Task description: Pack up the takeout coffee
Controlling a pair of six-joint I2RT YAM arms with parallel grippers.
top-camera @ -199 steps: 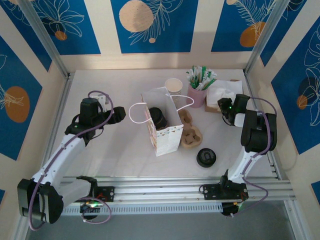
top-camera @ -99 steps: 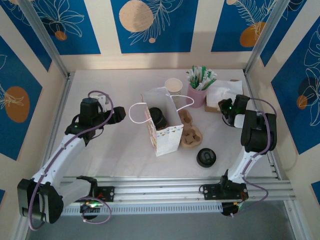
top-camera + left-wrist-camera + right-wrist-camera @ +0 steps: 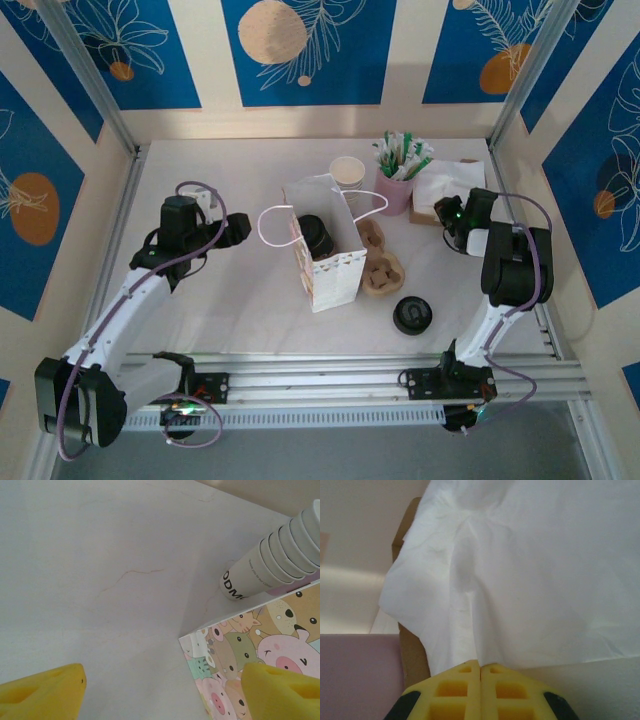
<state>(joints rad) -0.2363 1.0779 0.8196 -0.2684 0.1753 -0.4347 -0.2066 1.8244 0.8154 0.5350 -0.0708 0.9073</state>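
- Left tool (image 3: 238, 229) holds its fingers wide apart near the left side of the gift bag (image 3: 328, 268); right tool (image 3: 480, 672) has its fingers pressed together at the lower edge of a white napkin (image 3: 530, 570).
- Surface (image 3: 220, 290) lies open from the bag to the left wall.
- Takeout coffee (image 3: 316, 236) sits inside the bag, its black lid showing.
- Stacked paper cups (image 3: 272, 557) carry the letters "ODM".

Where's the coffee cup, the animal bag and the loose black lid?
coffee cup (image 3: 316, 236): top camera, on its black lid.
animal bag (image 3: 230, 645): left wrist camera, on its cartoon side.
loose black lid (image 3: 412, 314): top camera, its middle.
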